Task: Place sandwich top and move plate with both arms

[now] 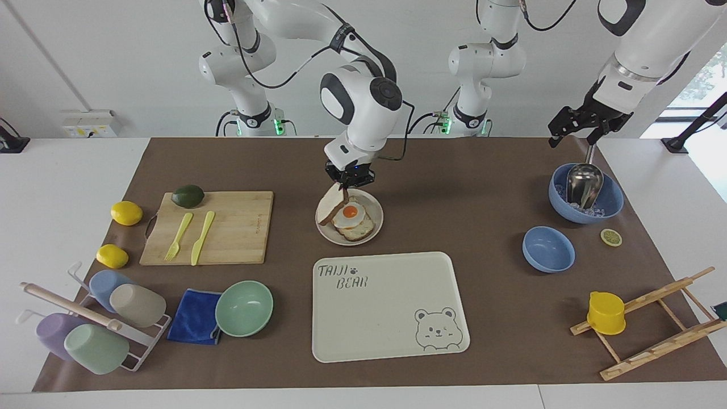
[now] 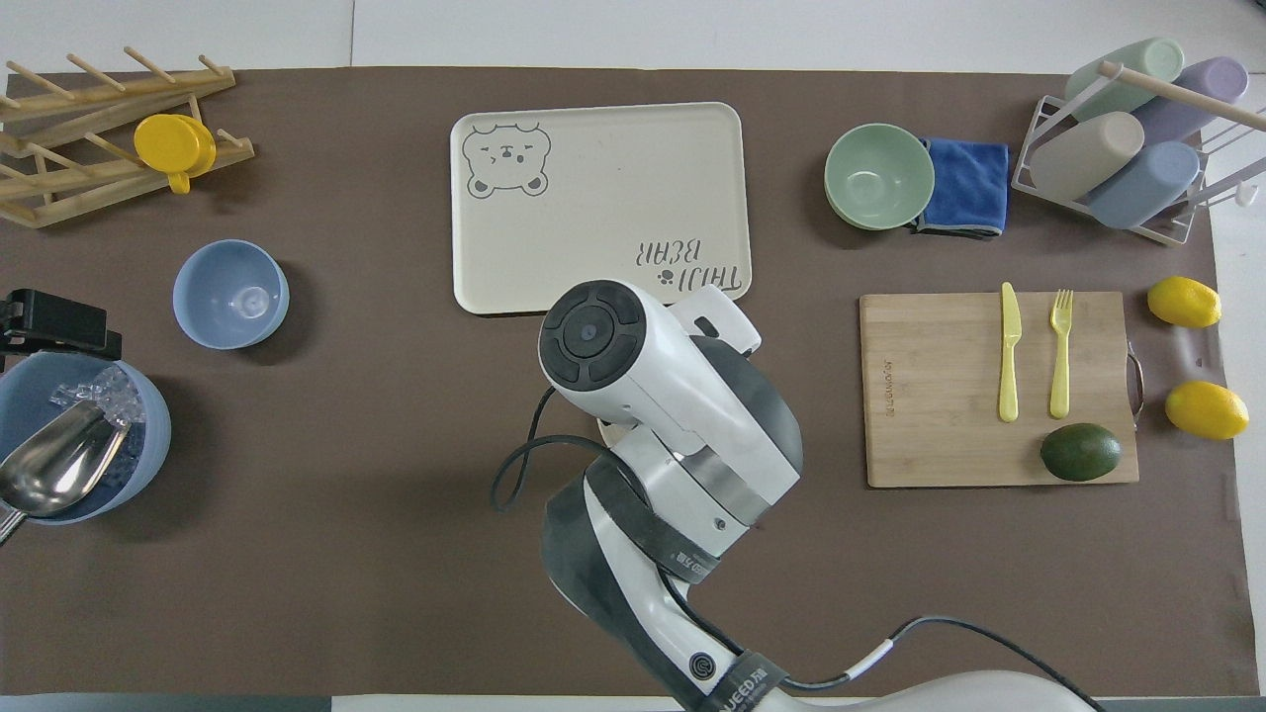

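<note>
We find the right claw (image 1: 350, 183) over the plate (image 1: 375, 226), clenched on the upper edge of the sandwich top (image 1: 333, 205). The slice hangs tilted, its lower edge down at the plate's rim on the right arm's end; we cannot tell whether it touches. From overhead the right arm covers the plate almost wholly; only a sliver of rim (image 2: 603, 432) shows.

In the plate we note a slice of bread (image 1: 359, 229) carrying a fried egg (image 1: 349, 215).

The left claw (image 1: 575, 128) waits released, raised over the large blue bowl (image 1: 613, 200) at the left arm's end of the table (image 1: 454, 187). That bowl holds ice cubes (image 2: 94, 396) and a metal scoop (image 1: 584, 184). A smaller blue bowl (image 1: 548, 249) stands farther from the robots, with nothing in it that we can see; a lemon slice (image 1: 611, 237) lies beside it.

The bear tray (image 1: 389, 305) sits just beside the plate, farther from the robots, bare. The mint green bowl (image 1: 243, 308) stands beside a blue cloth (image 1: 194, 317), also bare inside. A wire rack (image 1: 142, 346) holds four cups on their sides.

The cutting board (image 1: 233, 227) bears an avocado (image 1: 188, 195), a yellow-green fork (image 1: 178, 237) and knife (image 1: 202, 237); two lemons (image 1: 126, 213) lie near it. A yellow cup (image 1: 606, 313) rests on the wooden rack (image 1: 653, 335).
</note>
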Tool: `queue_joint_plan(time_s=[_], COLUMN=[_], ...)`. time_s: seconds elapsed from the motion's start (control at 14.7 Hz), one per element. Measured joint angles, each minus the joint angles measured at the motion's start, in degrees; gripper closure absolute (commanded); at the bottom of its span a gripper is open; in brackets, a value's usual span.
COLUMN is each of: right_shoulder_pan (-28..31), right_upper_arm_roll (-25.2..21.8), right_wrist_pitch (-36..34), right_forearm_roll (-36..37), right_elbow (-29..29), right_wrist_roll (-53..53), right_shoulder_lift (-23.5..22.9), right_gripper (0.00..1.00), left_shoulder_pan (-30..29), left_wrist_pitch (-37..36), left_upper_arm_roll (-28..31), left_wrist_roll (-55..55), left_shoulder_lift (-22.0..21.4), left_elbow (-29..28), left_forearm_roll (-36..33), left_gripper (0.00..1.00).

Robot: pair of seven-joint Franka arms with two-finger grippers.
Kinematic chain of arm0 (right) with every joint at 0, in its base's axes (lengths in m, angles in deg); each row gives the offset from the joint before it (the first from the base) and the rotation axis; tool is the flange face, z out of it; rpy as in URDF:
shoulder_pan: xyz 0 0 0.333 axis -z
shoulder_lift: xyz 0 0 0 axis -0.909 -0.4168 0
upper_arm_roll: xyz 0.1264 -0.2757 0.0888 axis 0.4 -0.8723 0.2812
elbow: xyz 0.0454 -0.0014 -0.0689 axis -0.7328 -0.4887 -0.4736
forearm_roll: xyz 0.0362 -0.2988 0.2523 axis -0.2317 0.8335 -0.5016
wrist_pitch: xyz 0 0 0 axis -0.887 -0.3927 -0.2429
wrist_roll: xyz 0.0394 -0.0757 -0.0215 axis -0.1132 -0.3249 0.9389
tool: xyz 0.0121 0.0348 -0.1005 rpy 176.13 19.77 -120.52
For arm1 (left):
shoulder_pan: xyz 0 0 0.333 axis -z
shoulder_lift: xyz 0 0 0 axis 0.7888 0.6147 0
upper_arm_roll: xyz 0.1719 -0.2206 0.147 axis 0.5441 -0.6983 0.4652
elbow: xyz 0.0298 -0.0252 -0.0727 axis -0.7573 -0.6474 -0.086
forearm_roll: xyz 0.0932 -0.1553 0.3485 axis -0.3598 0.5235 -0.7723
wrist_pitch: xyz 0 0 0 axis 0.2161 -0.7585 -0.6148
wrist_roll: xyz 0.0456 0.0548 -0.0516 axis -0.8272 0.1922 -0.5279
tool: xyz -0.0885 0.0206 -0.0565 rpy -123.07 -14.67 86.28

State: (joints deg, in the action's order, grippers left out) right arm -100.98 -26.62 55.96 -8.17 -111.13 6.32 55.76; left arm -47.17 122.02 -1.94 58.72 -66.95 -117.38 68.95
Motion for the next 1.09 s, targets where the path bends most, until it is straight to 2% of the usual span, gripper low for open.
queue_joint_plan(time_s=[0.41, 0.48, 0.55, 0.61, 0.68, 0.82, 0.95, 1.09], right_shoulder_pan=[0.66, 0.79, 0.82, 0.81, 0.8, 0.78, 0.76, 0.76], right_upper_arm_roll=[-0.07, -0.07, -0.07, -0.07, -0.07, -0.07, -0.06, -0.06], right_wrist_pitch=[6.64, 7.42, 8.43, 9.25, 9.82, 10.3, 10.48, 11.17], right_forearm_roll=[-4.93, -5.27, -5.41, -5.74, -6.38, -7.26, -7.44, -8.1], right_elbow=[-1.97, -2.4, -2.89, -3.34, -3.69, -4.04, -4.11, -4.12], right_wrist_roll=[-0.04, -0.04, -0.06, -0.08, -0.08, -0.09, -0.09, -0.1], right_shoulder_lift=[-0.63, -0.62, -0.62, -0.63, -0.62, -0.62, -0.62, -0.61], right_gripper=[1.0, 0.82, 0.75, 0.6, 0.57, 0.38, 0.26, 0.21], left_shoulder_pan=[-1.45, -1.71, -1.76, -1.76, -1.76, -1.76, -1.75, -1.75], left_wrist_pitch=[0.0, 0.01, 0.01, 0.01, 0.01, 0.01, 0.01, -0.01], left_upper_arm_roll=[0.6, 0.64, 0.65, 0.64, 0.64, 0.64, 0.58, 0.43], left_wrist_roll=[0.0, 0.0, 0.0, 0.0, 0.0, 0.0, 0.0, 0.0], left_shoulder_lift=[-0.03, -0.03, -0.05, -0.05, -0.05, -0.05, -0.1, -0.52], left_elbow=[0.0, 0.0, 0.0, 0.0, 0.0, 0.0, 0.0, 0.0], left_forearm_roll=[-0.01, -0.01, -0.01, -0.01, -0.01, -0.01, -0.01, -0.01], left_gripper=[0.0, 0.0, 0.0, 0.0, 0.0, 0.0, 0.0, 0.0])
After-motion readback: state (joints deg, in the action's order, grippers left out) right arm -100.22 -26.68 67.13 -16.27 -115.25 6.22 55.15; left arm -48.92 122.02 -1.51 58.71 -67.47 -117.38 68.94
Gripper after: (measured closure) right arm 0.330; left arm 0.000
